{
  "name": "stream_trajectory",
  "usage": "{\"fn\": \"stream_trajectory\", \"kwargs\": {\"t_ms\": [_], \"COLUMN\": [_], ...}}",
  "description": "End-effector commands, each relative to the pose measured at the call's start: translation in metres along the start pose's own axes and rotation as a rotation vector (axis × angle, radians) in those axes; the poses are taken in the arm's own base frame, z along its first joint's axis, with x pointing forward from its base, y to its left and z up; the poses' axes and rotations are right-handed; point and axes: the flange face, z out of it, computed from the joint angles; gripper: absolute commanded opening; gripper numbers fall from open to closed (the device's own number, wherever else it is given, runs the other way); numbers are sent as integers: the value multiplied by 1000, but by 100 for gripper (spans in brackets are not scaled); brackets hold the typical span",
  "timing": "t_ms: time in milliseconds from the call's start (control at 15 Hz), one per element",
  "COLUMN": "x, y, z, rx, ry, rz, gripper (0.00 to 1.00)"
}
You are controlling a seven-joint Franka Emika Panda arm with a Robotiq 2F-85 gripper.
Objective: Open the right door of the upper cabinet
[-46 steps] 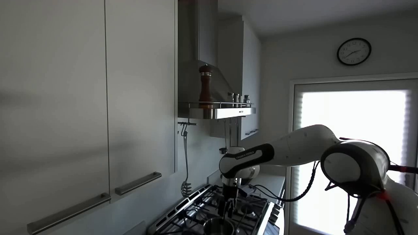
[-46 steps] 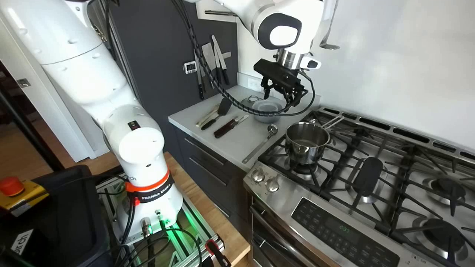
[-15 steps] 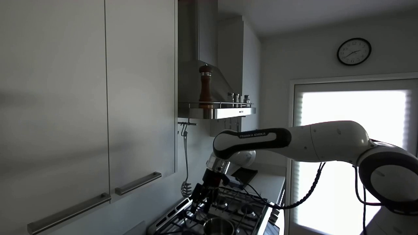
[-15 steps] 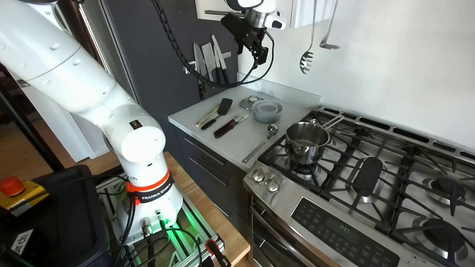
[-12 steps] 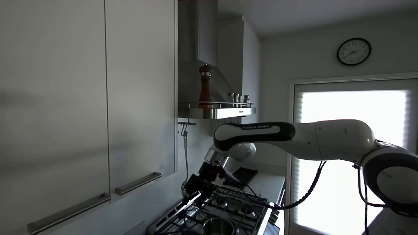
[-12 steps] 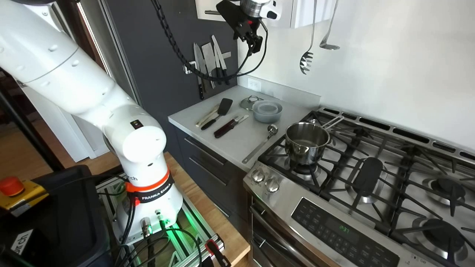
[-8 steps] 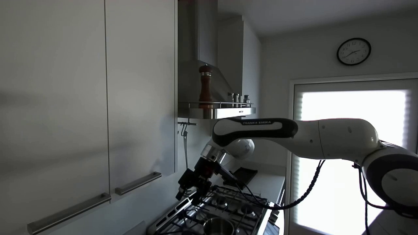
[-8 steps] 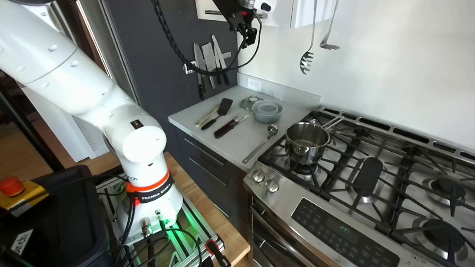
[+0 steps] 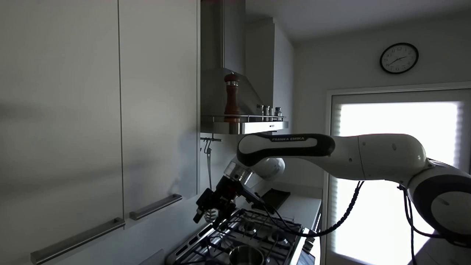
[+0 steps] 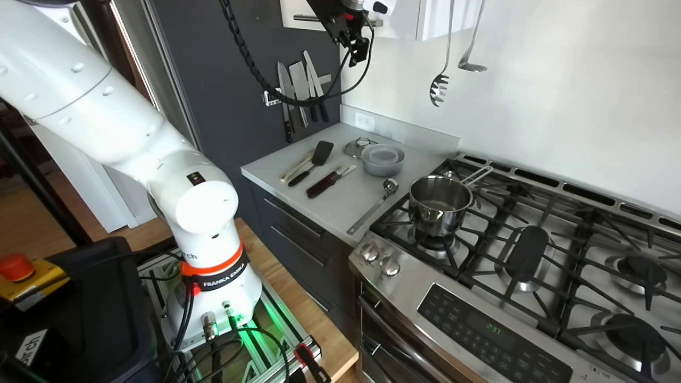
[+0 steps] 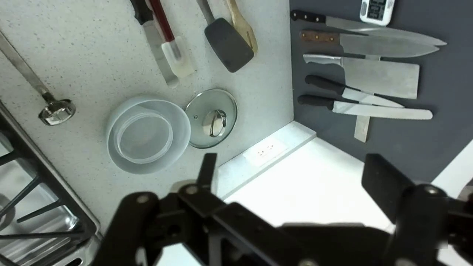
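The right door (image 9: pixel 158 92) of the pale-grey upper cabinet stands closed, with its short silver handle (image 9: pixel 155 207) at the lower edge. The wider-looking twin door (image 9: pixel 62 110) beside it is also closed. In an exterior view, my gripper (image 9: pixel 206 221) is tilted toward the cabinet, below and to the right of the short handle, apart from it. In an exterior view, the right door (image 10: pixel 399 21) shows only its bottom part, with my gripper (image 10: pixel 357 56) just below the cabinet. In the wrist view, my gripper (image 11: pixel 290 160) is wide open and empty; no door or handle shows there.
The range hood (image 9: pixel 257 127) carries a pepper mill (image 9: pixel 232 97). Utensils hang on the wall, including a slotted spoon (image 10: pixel 439 90). A pot (image 10: pixel 440 205) stands on the stove. Knives (image 11: pixel 380 79) hang on a dark panel; bowls (image 11: pixel 147 166) and a lid (image 11: pixel 201 129) lie on the counter.
Over three seconds my gripper has risen from low near the stove, moved toward the cabinet and tilted toward it. In the last half second it has shifted slightly. The doors have not moved.
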Motion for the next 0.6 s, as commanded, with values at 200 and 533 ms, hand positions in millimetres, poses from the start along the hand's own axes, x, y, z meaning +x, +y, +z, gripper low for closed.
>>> {"fn": "stream_trajectory", "kwargs": {"t_ms": [200,533], "x": [-9,-16], "y": [-50,-72], "z": [10,10], "rx": [11,65], "ry": [184,275], "rz": [223,399], "gripper": [100,100]}}
